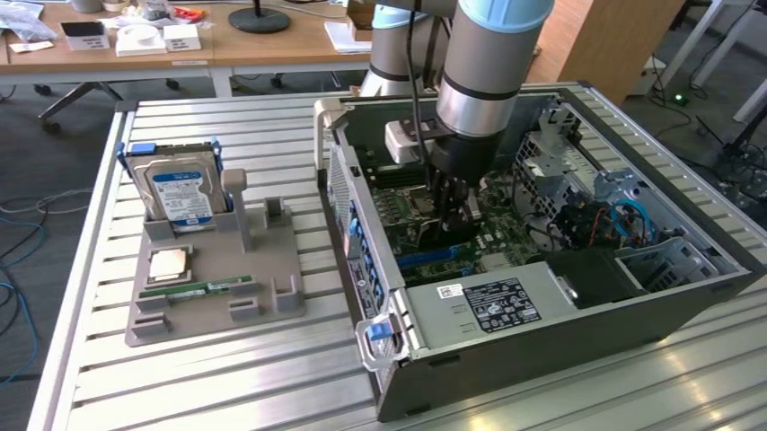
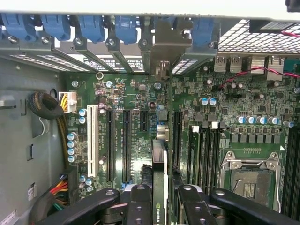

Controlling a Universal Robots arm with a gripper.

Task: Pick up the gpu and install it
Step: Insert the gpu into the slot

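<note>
Jaws closed narrow on gpu; card edge-on, held above motherboard inside open computer case. Black expansion slots just beside card; cannot tell which one it lines up with. Risk: card tilted or offset, edge misses slot, strikes capacitors. Farther back, bracket could snag on rear blue latches.

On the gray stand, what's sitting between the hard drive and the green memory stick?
A square processor chip lies flat there, between the hard drive and the memory stick, as seen in the exterior view.
</note>
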